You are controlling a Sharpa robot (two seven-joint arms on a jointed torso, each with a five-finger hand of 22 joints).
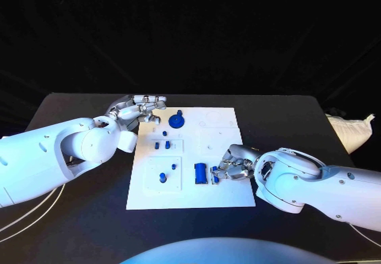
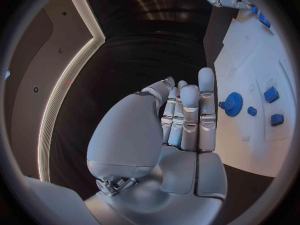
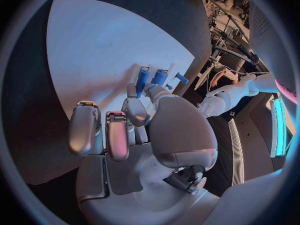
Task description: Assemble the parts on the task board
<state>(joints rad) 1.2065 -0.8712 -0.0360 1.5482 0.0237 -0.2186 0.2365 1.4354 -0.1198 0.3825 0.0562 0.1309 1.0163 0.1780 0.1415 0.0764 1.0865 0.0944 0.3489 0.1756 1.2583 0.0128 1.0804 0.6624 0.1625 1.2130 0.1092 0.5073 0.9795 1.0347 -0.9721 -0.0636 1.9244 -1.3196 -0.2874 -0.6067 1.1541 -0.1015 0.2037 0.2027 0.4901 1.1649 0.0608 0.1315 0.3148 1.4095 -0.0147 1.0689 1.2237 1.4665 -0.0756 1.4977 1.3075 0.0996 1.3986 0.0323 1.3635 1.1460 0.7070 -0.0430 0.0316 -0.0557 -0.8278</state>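
the right hand (image 1: 228, 165) hangs over the near right part of the task board (image 1: 222, 192), its fingers curled down on a small blue piece (image 1: 214, 175) that it appears to pinch just beside the larger blue block (image 1: 200, 173); in the right wrist view the fingertips (image 3: 138, 116) close round a blue peg (image 3: 143, 78) with two more blue parts (image 3: 160, 77) just beyond. the grip looks like a light pinch, though the contact itself is partly hidden. the left hand (image 1: 141, 108) rests at the far left edge of the board, holding nothing, its fingers (image 2: 189, 116) straight and side by side in the left wrist view, near the blue gear (image 1: 176, 119) but apart from it. further pegs stand on the board's left side: a pair in one raised plate (image 1: 162, 145), two lower down (image 1: 163, 177).

the step in hand appears to be seating the small piece beside the block. to do it well, the right hand would keep the piece upright, line it over its seat before pressing, and push straight down rather than sideways, so the block next to it is not nudged. the left hand could steady the board's edge, as a thin plate may slide on the black table (image 1: 79, 220). a release only once the piece sits flush would guard against it tipping.
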